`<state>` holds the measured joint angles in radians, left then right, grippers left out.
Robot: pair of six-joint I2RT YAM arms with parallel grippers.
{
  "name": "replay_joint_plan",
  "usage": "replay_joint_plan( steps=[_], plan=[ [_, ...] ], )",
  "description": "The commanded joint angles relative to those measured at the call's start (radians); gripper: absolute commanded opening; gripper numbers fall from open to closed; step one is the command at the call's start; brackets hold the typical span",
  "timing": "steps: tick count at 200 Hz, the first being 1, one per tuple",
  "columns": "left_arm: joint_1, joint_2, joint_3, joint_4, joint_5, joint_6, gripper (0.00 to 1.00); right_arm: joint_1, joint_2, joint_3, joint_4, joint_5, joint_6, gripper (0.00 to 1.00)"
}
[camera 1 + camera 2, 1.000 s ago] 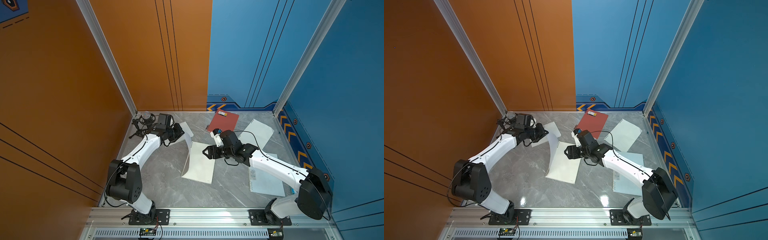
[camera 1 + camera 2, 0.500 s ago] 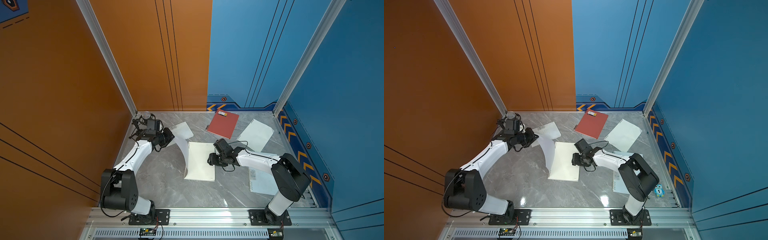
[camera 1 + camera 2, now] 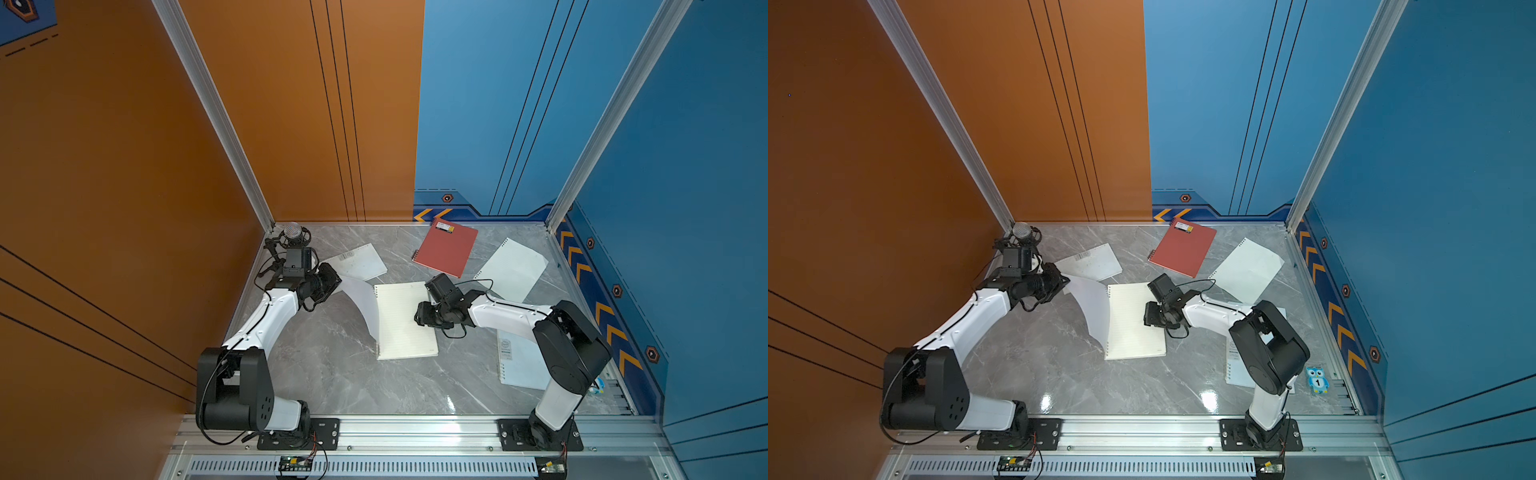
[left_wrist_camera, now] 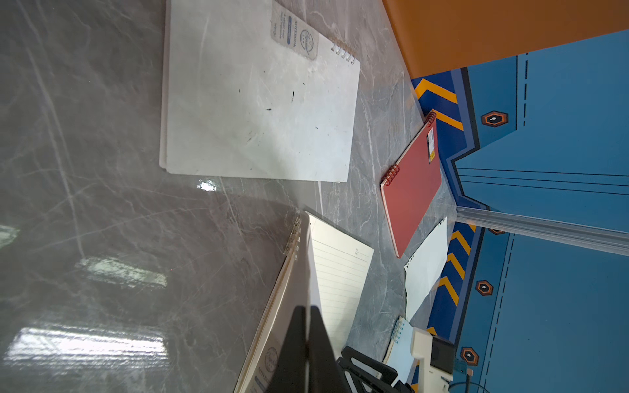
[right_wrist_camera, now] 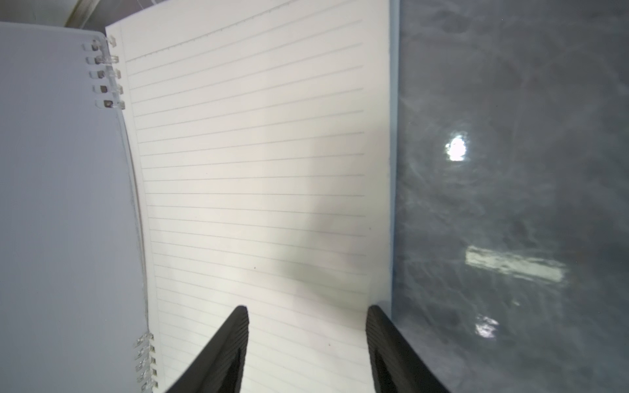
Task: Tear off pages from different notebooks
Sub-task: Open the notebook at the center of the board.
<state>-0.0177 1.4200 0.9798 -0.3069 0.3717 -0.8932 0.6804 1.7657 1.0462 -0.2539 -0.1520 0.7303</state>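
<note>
Both grippers at the open notebook (image 3: 405, 320)
Left gripper (image 4: 308, 310) fingers pressed together on its raised cover (image 3: 361, 303); right gripper (image 5: 308, 313) fingers spread over its top page (image 5: 255, 170), near the edge opposite the spiral

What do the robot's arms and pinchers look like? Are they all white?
Not all white. The left arm and the right arm have smooth white tubes joined by chunky black round joints, with thin black cables looping alongside. A boxy black camera sits by each wrist. The right gripper has black, tapered, ribbed fingers; the left gripper is black too.
</note>
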Motion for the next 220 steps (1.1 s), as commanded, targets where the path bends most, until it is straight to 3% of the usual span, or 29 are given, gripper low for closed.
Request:
replay_joint_plan(
  steps=[1, 97, 140, 220],
  plan=[
    [0.008, -0.012, -0.025, -0.025, -0.021, 0.028, 0.00, -0.001, -0.009, -0.007, -0.034, 0.029, -0.012, 0.58],
    [0.004, -0.007, -0.017, -0.025, -0.013, 0.037, 0.00, -0.021, -0.040, -0.024, -0.090, 0.094, -0.074, 0.63],
    [-0.027, 0.010, 0.011, -0.026, 0.000, 0.037, 0.44, -0.012, -0.026, -0.007, -0.077, 0.057, -0.092, 0.57],
    [-0.062, 0.030, 0.037, -0.026, -0.004, 0.036, 0.48, -0.010, -0.026, -0.003, -0.073, 0.037, -0.105, 0.54]
  ],
)
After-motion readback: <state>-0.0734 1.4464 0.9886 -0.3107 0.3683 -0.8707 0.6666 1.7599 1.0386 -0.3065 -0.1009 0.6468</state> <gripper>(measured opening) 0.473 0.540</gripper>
